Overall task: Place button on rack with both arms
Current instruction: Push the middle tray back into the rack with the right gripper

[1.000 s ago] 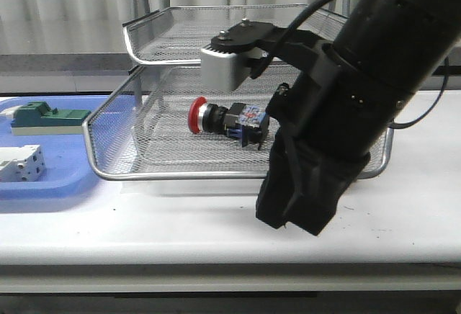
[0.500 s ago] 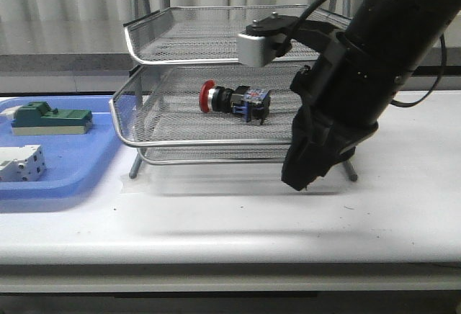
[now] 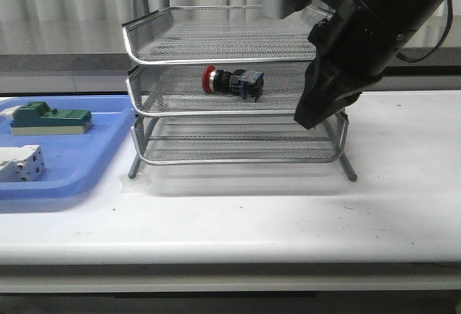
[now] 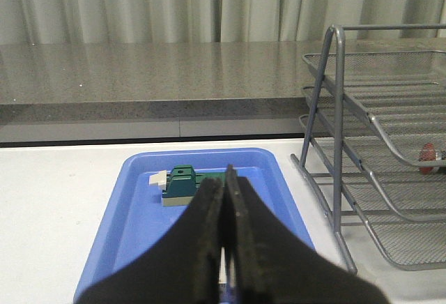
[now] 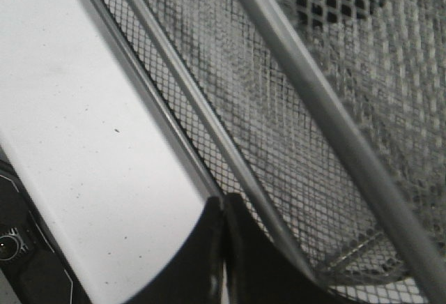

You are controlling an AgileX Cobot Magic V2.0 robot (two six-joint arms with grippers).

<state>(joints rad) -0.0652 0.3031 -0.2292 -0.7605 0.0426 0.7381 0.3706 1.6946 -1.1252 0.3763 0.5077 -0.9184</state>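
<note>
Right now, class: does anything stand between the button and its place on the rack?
Nothing visible does. The button already lies on its side in the middle tray of the rack, red head toward the blue tray. The right gripper is at the rack's right front; the left gripper, shut, is held back in front of the blue tray.
</note>
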